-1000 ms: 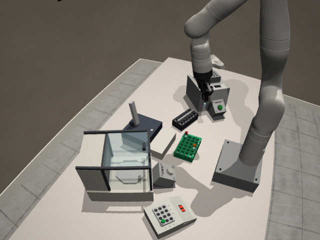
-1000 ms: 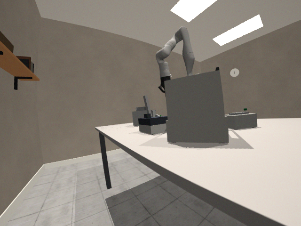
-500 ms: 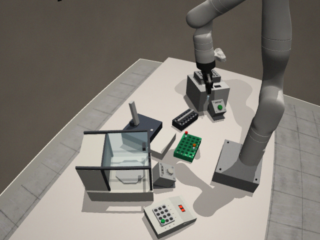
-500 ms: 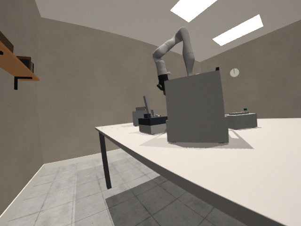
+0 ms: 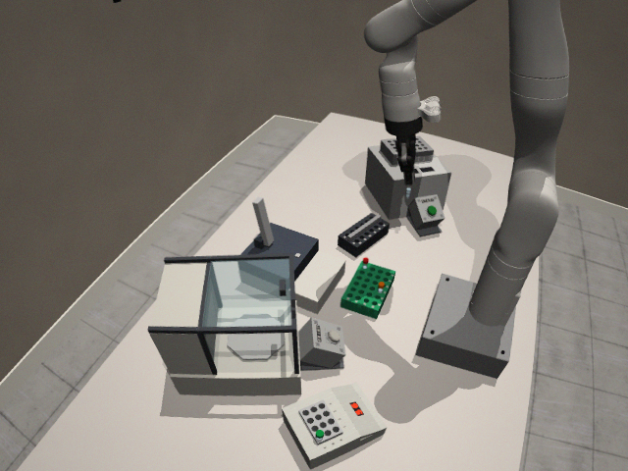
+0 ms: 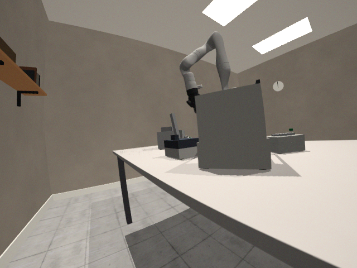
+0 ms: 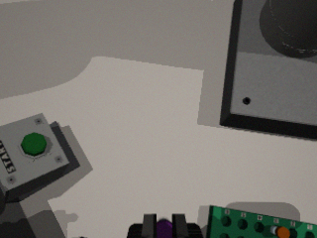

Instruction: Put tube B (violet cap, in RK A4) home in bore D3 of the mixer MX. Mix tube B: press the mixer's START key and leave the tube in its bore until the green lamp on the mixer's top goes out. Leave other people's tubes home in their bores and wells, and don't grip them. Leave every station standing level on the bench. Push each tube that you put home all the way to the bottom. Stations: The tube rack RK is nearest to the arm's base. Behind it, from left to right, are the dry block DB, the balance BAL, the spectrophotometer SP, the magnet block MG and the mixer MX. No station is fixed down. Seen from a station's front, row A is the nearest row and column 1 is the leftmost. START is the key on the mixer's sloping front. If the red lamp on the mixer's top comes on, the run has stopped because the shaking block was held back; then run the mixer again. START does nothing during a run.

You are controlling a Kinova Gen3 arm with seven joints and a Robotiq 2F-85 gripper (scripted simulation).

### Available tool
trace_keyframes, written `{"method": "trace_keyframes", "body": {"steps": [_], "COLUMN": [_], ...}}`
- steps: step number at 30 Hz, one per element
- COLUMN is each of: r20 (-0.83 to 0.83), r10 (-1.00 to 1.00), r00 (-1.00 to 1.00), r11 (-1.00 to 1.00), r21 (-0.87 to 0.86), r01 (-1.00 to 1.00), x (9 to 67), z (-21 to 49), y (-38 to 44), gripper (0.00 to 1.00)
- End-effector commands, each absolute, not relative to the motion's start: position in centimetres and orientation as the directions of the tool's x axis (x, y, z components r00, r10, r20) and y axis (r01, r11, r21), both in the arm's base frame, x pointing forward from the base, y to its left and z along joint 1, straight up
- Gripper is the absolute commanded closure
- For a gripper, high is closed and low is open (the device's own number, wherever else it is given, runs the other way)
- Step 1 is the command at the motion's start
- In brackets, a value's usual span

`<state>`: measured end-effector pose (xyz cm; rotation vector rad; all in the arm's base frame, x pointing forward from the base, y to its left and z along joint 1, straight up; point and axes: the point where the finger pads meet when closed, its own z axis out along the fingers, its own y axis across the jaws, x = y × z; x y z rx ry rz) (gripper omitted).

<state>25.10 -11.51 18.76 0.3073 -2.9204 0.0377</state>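
My gripper (image 5: 407,178) (image 7: 164,229) is shut on tube B (image 5: 408,191), whose violet cap (image 7: 164,227) shows between the fingers in the wrist view. The tube hangs upright in the air, in front of the grey mixer MX (image 5: 391,184), with the bored shaking block (image 5: 420,147) on the mixer's top behind it. The green START key (image 5: 431,210) (image 7: 34,144) sits on the mixer's sloping front, off to one side of the gripper. In the exterior view the balance hides the fingers. The mixer's lamps are not visible.
The green rack RK (image 5: 368,291) (image 7: 248,223) holds a red-capped tube (image 5: 365,260) and an orange-capped tube (image 5: 381,285) (image 7: 282,231). The black magnet block (image 5: 363,234), the spectrophotometer (image 5: 284,243), the glass balance (image 5: 228,314) (image 6: 230,127) and the dry block (image 5: 332,423) stand alongside. The arm's base (image 5: 464,329) (image 7: 272,84) is nearby.
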Motion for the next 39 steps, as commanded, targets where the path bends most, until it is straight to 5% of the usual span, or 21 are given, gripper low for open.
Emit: {"method": "trace_keyframes", "body": {"steps": [1,39], "r20": [0.204,0.202], "r10": [-0.142,0.498], "r00": [-0.969,-0.843], "r11": [0.989,0.861], "r21": [-0.005,-0.001], "r01": [-0.146,0.508], "x": [25.1,23.1], "z": [18.8,18.8], "y": [-11.5,-14.1], "gripper": [0.90,0.90]}}
